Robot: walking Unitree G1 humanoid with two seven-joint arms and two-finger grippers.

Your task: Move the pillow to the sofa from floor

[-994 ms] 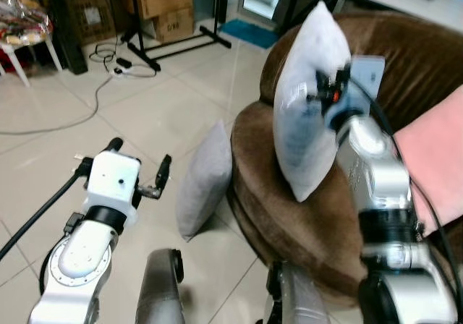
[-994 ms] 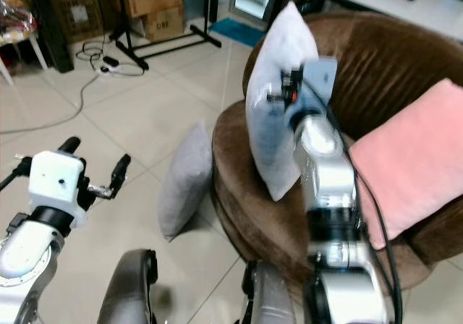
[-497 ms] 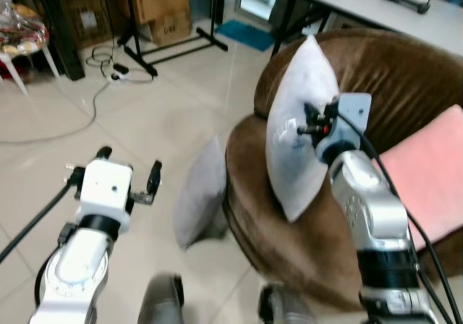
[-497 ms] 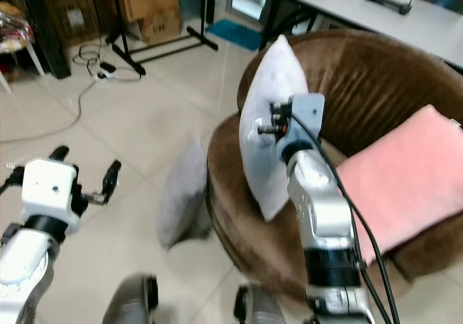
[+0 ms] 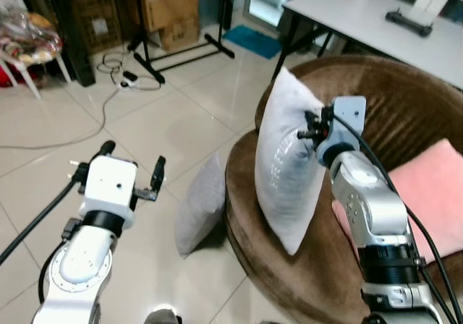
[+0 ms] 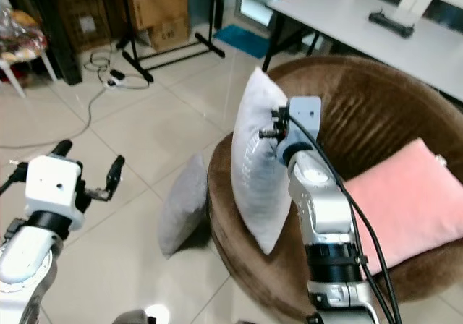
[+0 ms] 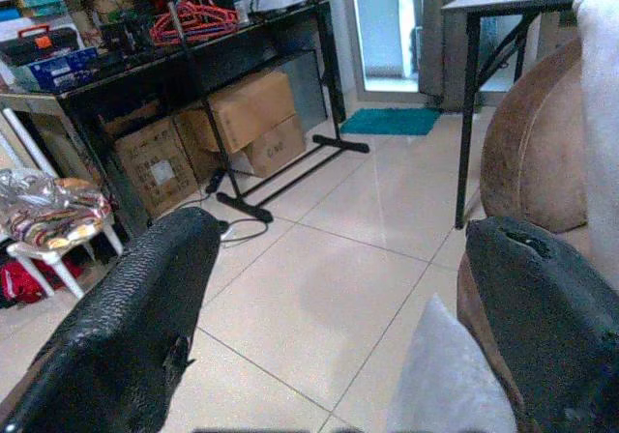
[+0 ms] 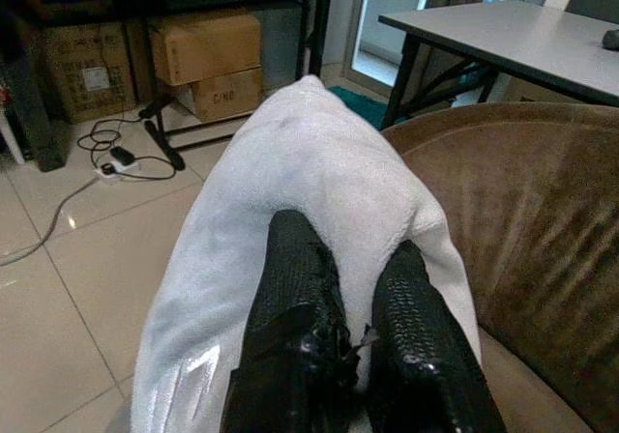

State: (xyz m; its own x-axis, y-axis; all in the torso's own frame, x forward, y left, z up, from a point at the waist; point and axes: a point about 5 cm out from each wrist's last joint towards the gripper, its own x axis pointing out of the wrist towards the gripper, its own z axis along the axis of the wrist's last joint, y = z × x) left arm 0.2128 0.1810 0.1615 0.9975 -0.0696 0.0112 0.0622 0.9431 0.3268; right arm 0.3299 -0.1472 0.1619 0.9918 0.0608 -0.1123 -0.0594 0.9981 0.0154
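Left eye view: the right pincer grips a pale pillow by a fold of fabric near its upper edge, so the pillow hangs upright with its lower corner over the seat of the round brown sofa; whether that corner touches the cushion cannot be told. From the right wrist view the two black fingers are pressed close together with pillow cloth bunched between them, a pinch that lets a soft, bulky thing be carried one-handed. A pink pillow already lies on the sofa seat beside it. A grey pillow stands on the tiled floor, leaning against the sofa's outer edge. The left pincer hovers over the floor near the grey pillow, fingers spread wide and holding nothing. Behind the sofa stands a grey table
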